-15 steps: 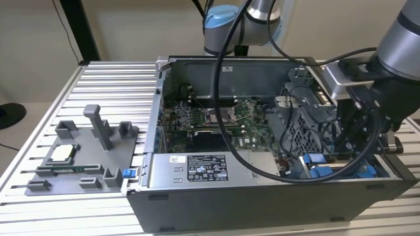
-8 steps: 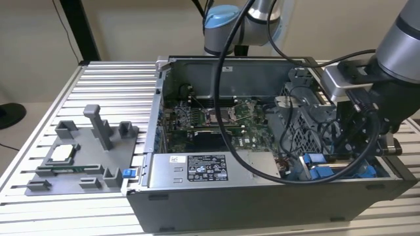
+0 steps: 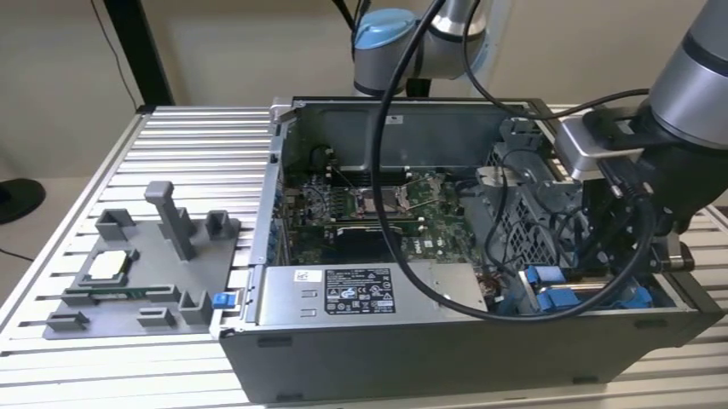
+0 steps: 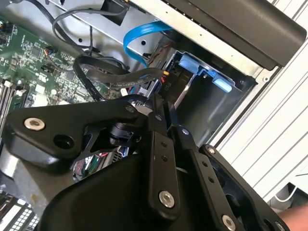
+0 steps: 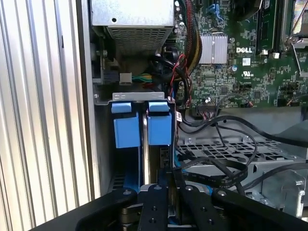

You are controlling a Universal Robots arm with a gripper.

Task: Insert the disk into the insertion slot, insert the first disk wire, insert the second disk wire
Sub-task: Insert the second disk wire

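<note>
Gripper (image 5: 168, 190) nearest, fingers pressed together, apparently pinching a thin wire end beside the disk (image 5: 156, 159), seated edge-on in the insertion slot (image 5: 127, 122) at 12 o'clock, blue clips ahead.

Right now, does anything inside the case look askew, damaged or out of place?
Nothing stands out. The hand is down at the drive bay by the blue clips; the cables lie loose over the perforated cage but look intact, and the motherboard looks undisturbed.
</note>
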